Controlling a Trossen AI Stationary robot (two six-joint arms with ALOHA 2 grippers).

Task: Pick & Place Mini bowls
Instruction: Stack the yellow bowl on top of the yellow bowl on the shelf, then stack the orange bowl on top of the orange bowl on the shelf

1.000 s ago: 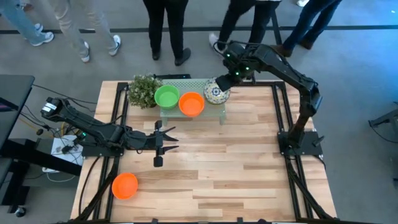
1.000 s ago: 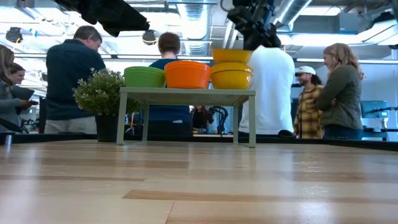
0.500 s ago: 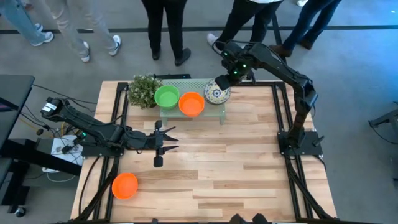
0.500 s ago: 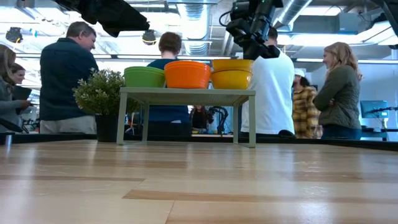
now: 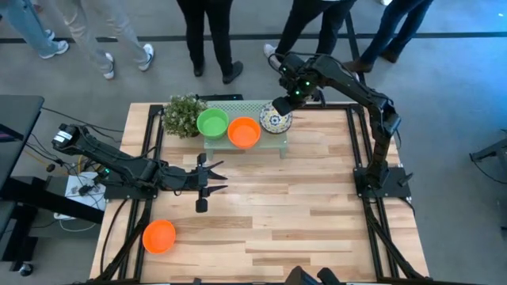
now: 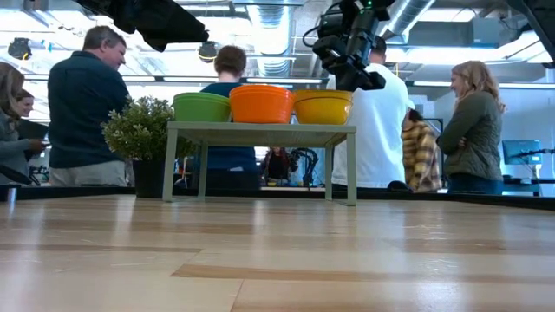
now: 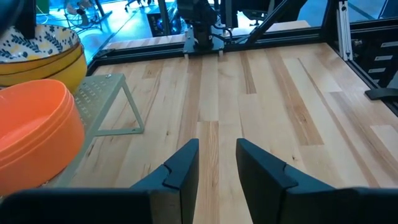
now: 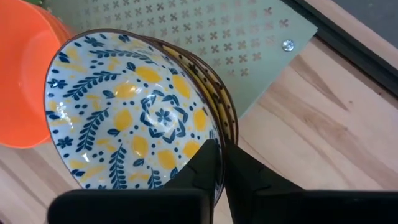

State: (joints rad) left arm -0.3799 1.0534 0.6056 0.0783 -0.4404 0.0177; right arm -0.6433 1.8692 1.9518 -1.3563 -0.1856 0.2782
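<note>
On the pale green stand (image 5: 238, 105) at the table's far edge sit a green mini bowl (image 5: 212, 123), an orange one (image 5: 244, 131) and a stack of floral bowls (image 5: 276, 119), yellow outside (image 6: 323, 107). My right gripper (image 8: 221, 149) hangs over the stack's far side, shut on the top floral bowl (image 8: 130, 112). Another orange bowl (image 5: 159, 236) rests on the table near the front left. My left gripper (image 5: 220, 176) hovers open over the table's left middle, nothing between its fingers (image 7: 186, 162). My right gripper has the top floral bowl by its rim (image 8: 214, 134), on the far side, with one finger inside the bowl and one outside. The fingers come from above, slanting steeply down. The bowl sits nested in the floral bowls under it, on the stand.
A small bushy plant (image 5: 183, 115) stands at the stand's left end. Bare wood lies between the stand and the near edge (image 5: 301, 214). Black frame rails run along both sides of the table. Several people stand beyond the far edge.
My right gripper has come down and slightly toward the table's left with the floral bowl. The bowl hung clear above the stack a second ago and now sits nested on it.
</note>
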